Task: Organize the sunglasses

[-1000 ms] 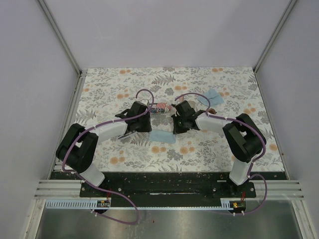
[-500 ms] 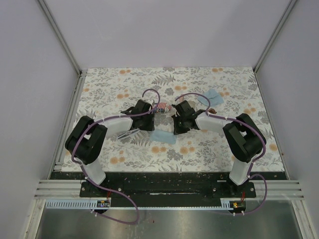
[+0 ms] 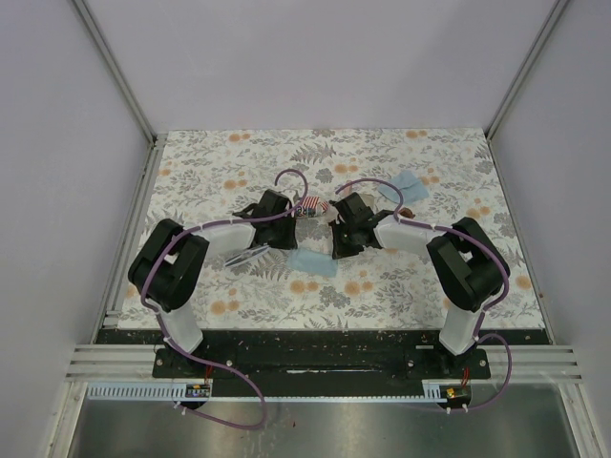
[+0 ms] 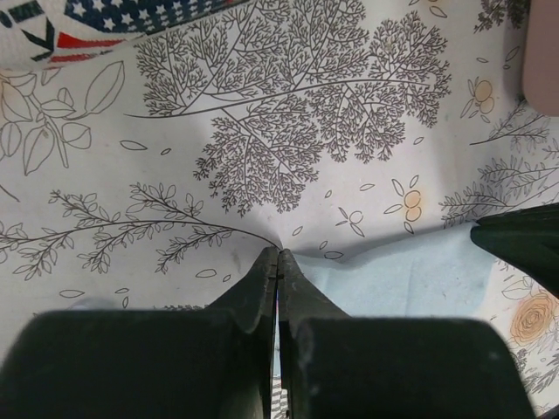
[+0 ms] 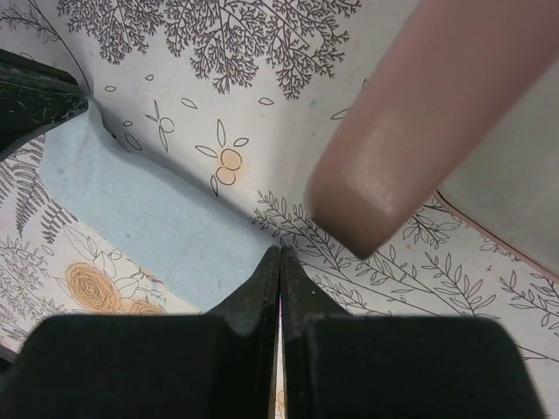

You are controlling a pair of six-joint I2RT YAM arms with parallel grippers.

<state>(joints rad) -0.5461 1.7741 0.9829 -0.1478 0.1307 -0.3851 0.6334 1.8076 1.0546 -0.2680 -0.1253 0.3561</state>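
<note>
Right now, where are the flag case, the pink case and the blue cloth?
flag case (image 4: 148,13): left wrist view, starred blue part.
pink case (image 5: 410,131): right wrist view, rounded body.
blue cloth (image 5: 148,218): right wrist view, flat middle.

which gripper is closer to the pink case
Right. The pink case sits just beyond the shut right gripper, slightly to one side; the left gripper sees only its edge at the far corner of its wrist view.

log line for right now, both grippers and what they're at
left gripper: shut, tips at blue cloth edge | right gripper: shut, tips at its other side | grip on cloth: unclear
</note>
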